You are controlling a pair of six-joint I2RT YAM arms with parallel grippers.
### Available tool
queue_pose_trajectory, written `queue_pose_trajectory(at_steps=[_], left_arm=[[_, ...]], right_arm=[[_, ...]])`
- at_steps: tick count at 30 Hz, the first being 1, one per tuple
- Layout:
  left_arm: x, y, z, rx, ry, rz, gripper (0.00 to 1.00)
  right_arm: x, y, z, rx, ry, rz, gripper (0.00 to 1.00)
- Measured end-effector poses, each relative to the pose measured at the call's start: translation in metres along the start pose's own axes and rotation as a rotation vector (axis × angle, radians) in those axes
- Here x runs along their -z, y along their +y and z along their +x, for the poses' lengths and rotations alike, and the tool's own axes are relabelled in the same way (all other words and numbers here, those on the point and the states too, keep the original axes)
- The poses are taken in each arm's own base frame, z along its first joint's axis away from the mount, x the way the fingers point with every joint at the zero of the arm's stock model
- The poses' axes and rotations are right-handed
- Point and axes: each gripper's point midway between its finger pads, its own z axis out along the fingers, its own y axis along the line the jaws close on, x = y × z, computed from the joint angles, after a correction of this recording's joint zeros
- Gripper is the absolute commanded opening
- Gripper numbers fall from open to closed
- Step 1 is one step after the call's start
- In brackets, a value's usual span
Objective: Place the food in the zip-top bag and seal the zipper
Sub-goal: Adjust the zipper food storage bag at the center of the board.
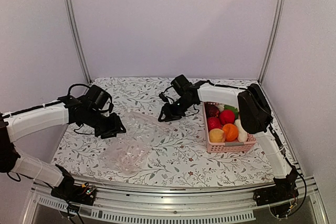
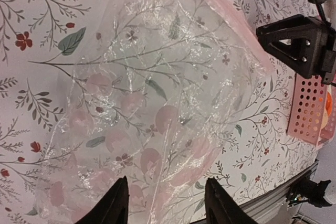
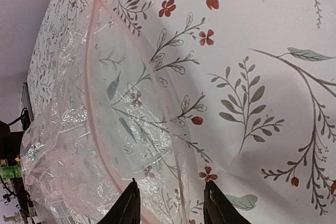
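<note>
The left tool (image 1: 116,129) hangs at the left edge of the zip-top bag (image 1: 131,145), low over the film. In the left wrist view its two fingers (image 2: 113,205) stand well apart, and crinkled plastic shows in the gap between them. They are not pressed together on anything, so this tool is open and holds nothing.

The zip-top bag lies flat and wrinkled on the flowered surface (image 1: 184,158). The pattern of the surface shows through it. The zipper (image 3: 88,93) is a thin pinkish strip along the mouth of the bag. This mouth is on the far side of the bag and turns toward the right tool.

The right tool (image 1: 164,115) is just behind the far right corner of the bag. In the right wrist view its fingers (image 3: 128,205) are parted by a moderate gap over the mouth edge, and the zipper runs down between them. I cannot tell if a finger touches the film, but the tool grips nothing.

To the right of the bag, and well apart from it, stands the pink basket (image 1: 231,149). The food (image 1: 227,117) lies inside it: a dark purple piece (image 1: 211,110), two red pieces, an orange piece (image 1: 230,132), a yellow-tan piece (image 1: 216,135) and a white piece (image 1: 242,129).
</note>
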Motion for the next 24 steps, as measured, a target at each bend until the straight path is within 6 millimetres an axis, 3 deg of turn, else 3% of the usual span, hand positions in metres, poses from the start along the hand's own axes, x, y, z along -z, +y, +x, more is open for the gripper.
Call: queue_pose_trajectory(at_steps=[6, 12, 24], left_arm=[[-0.037, 0.025, 0.019, 0.028, 0.099, -0.090, 0.41], [-0.066, 0.041, 0.025, 0.000, 0.148, -0.159, 0.39], [-0.089, 0.047, 0.022, -0.051, 0.151, -0.180, 0.37]], right_arm=[[-0.007, 0.024, 0.003, -0.018, 0.003, -0.142, 0.40], [-0.016, 0.041, 0.006, -0.037, 0.014, -0.214, 0.38], [-0.031, 0.033, 0.016, -0.112, 0.026, -0.206, 0.37]])
